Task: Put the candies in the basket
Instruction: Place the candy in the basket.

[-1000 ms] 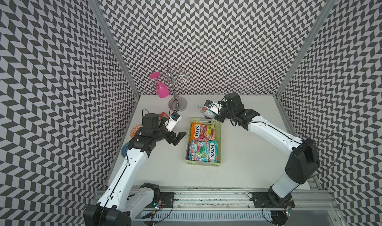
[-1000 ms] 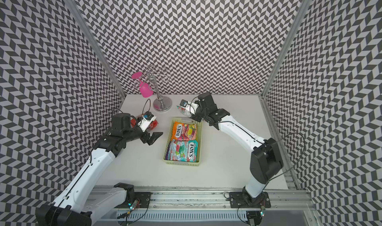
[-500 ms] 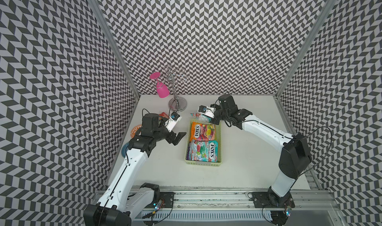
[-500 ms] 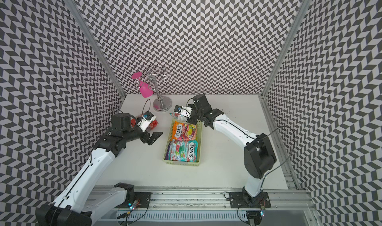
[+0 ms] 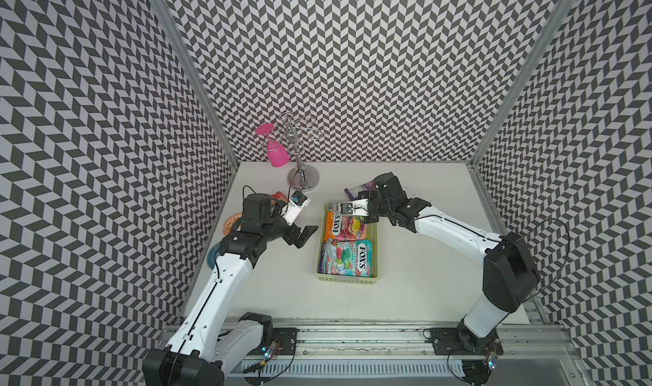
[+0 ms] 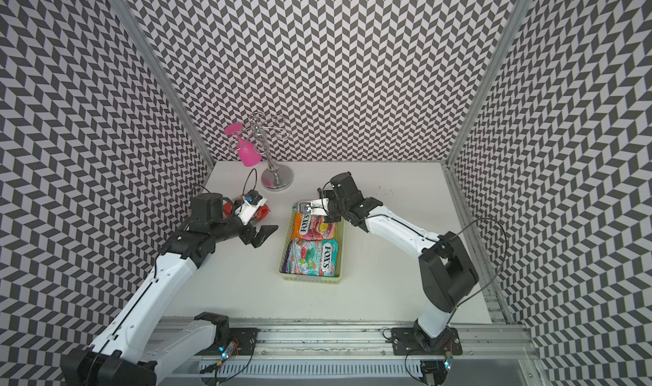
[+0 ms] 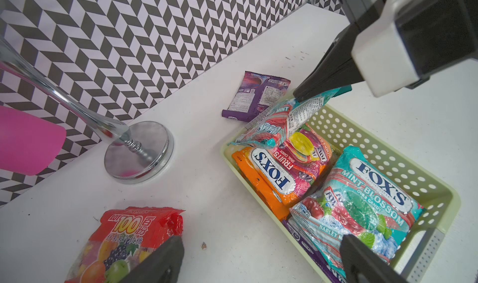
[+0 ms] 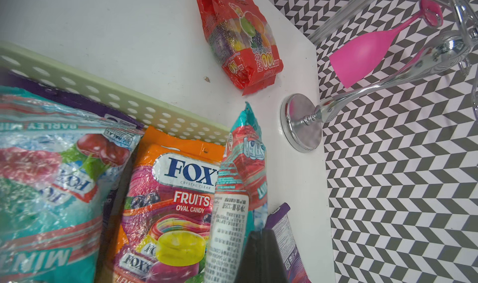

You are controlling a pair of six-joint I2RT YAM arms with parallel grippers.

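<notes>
Right tool (image 7: 301, 93) is pinching a teal bag (image 7: 279, 121) over the part-filled basket (image 7: 362, 139); purple bag (image 7: 256, 95) and red bag (image 7: 129, 232) are lying on the table (image 7: 207, 204); left tool (image 5: 304, 236) is hovering spread.

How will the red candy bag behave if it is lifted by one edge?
The red candy bag looks crinkled and lumpy, so it would probably sag. Its glossy film may slip in a pinch. Lying flat, it should not roll.
</notes>
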